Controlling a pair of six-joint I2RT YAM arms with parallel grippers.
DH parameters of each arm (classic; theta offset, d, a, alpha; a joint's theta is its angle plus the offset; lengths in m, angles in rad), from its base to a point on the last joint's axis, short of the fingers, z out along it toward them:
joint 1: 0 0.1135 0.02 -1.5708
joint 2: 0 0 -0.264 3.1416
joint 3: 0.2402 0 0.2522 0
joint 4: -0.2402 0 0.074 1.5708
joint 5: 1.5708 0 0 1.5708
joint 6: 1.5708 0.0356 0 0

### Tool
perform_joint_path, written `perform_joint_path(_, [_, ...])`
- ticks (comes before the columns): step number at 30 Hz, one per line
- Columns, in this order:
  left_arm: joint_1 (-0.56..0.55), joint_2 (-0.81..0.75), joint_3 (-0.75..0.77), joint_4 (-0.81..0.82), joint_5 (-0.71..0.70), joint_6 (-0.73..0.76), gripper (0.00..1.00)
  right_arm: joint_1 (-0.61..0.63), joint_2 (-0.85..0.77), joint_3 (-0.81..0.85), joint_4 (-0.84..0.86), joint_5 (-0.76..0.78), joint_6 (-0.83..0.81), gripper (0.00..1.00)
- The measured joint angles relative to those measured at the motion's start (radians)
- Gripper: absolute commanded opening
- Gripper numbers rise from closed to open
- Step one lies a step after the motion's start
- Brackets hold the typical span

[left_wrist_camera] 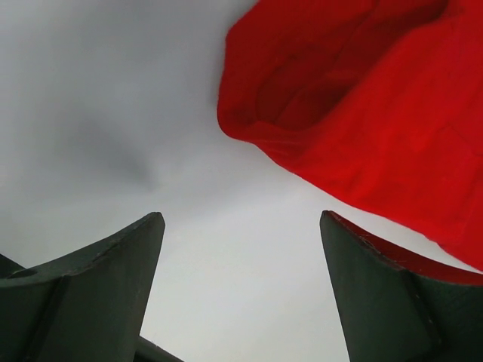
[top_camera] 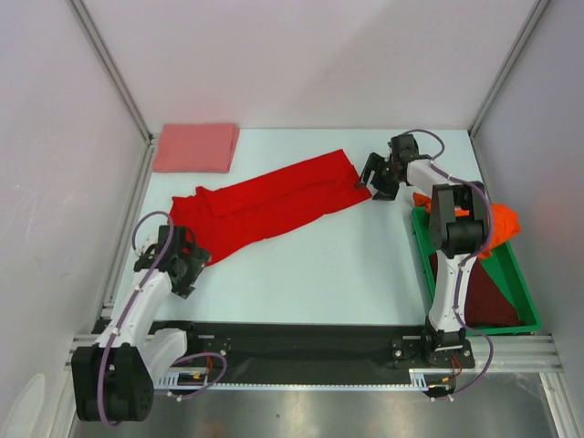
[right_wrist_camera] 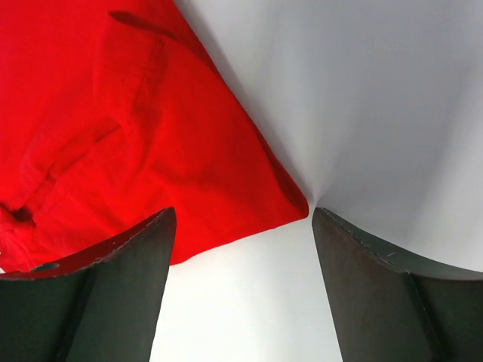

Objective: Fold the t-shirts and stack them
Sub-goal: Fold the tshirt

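A bright red t-shirt [top_camera: 269, 203] lies stretched in a long diagonal band across the table. Its near-left end [left_wrist_camera: 362, 113] sits just beyond my left gripper [top_camera: 182, 258], whose jaws stand open with bare table between them. Its far-right corner [right_wrist_camera: 151, 143] lies just in front of my right gripper [top_camera: 376, 180], also open and holding nothing. A folded salmon-pink t-shirt [top_camera: 195, 147] rests at the back left corner. An orange t-shirt [top_camera: 497, 222] and a dark maroon t-shirt [top_camera: 484, 297] lie in the bin on the right.
The green plastic bin [top_camera: 525, 306] stands at the right edge beside the right arm [top_camera: 452, 274]. Frame posts and white walls close in the table at the back and sides. A black rail [top_camera: 301, 342] runs along the near edge.
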Motion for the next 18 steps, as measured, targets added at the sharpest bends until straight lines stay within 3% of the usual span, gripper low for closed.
perform_joint_path(6, [0.051,0.011,-0.002,0.008,-0.003,-0.02,0.88,-0.001,0.003,0.002,0.005,0.0,0.005,0.75])
perform_joint_path(15, [0.084,0.097,-0.036,0.12,0.004,-0.027,0.72,-0.001,0.008,0.003,0.009,0.0,0.004,0.68])
perform_joint_path(18, [0.093,0.126,-0.035,0.154,0.003,-0.026,0.64,-0.001,0.011,0.003,0.011,0.0,0.003,0.61])
